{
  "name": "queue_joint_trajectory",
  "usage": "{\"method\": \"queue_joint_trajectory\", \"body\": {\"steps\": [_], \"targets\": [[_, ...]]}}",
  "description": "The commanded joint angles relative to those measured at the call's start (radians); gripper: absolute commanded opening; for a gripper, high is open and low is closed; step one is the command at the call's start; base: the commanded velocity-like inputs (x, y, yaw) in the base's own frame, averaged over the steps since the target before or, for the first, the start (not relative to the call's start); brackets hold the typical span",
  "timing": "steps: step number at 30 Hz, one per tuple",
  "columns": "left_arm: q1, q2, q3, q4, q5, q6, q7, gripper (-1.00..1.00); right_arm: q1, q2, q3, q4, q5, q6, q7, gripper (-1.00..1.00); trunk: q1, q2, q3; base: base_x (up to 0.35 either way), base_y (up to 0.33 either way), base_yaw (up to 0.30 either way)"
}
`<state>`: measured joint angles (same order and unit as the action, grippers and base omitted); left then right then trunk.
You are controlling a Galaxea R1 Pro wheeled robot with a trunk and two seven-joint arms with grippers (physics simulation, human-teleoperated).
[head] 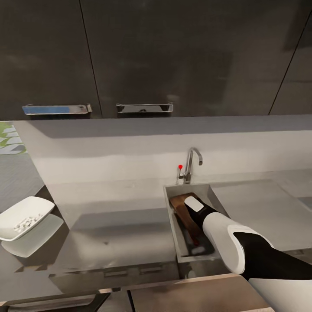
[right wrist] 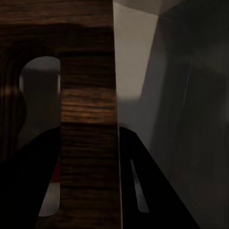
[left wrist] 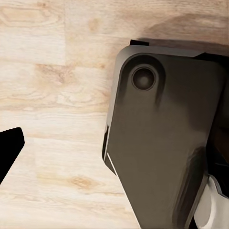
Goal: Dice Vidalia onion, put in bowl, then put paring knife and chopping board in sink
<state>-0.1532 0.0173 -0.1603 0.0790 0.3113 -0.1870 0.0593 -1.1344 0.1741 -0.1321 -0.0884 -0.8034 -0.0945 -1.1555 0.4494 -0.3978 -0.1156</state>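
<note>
Right claw: my fingers pinching the chopping board near its slot handle.
Board: standing tilted inside the sink.
Left claw: open and empty.
Bowl: far left on the countertop, white bits inside.

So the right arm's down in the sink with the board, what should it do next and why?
Probably open the right claw and let go. The chopping board already leans inside the sink, a claw finger on either side of it by the slot handle, and the bowl holds diced onion, so releasing likely finishes that placement.
</note>
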Motion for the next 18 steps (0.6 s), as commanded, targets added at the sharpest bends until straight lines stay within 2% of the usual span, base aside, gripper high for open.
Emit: {"method": "queue_joint_trajectory", "body": {"steps": [1,10,18], "targets": [[-0.002,0.0,-0.008,0.004,0.006,-0.006,0.001,1.0,-0.001,0.0,-0.009,-0.001,0.002,-0.01,-0.001,-1.0,0.001,-0.002,-0.002,0.0,-0.007,0.0],[-0.002,0.0,-0.008,0.004,0.006,-0.006,0.001,1.0,-0.001,0.0,-0.007,0.0,0.001,-0.01,-0.001,-1.0,0.001,-0.002,-0.003,0.0,-0.001,0.0],[-0.002,0.0,-0.008,0.004,0.006,-0.005,0.001,1.0,-0.001,0.0,-0.007,0.001,0.001,-0.01,0.0,-1.0,0.001,-0.002,-0.015,0.0,0.0,0.0]]}}
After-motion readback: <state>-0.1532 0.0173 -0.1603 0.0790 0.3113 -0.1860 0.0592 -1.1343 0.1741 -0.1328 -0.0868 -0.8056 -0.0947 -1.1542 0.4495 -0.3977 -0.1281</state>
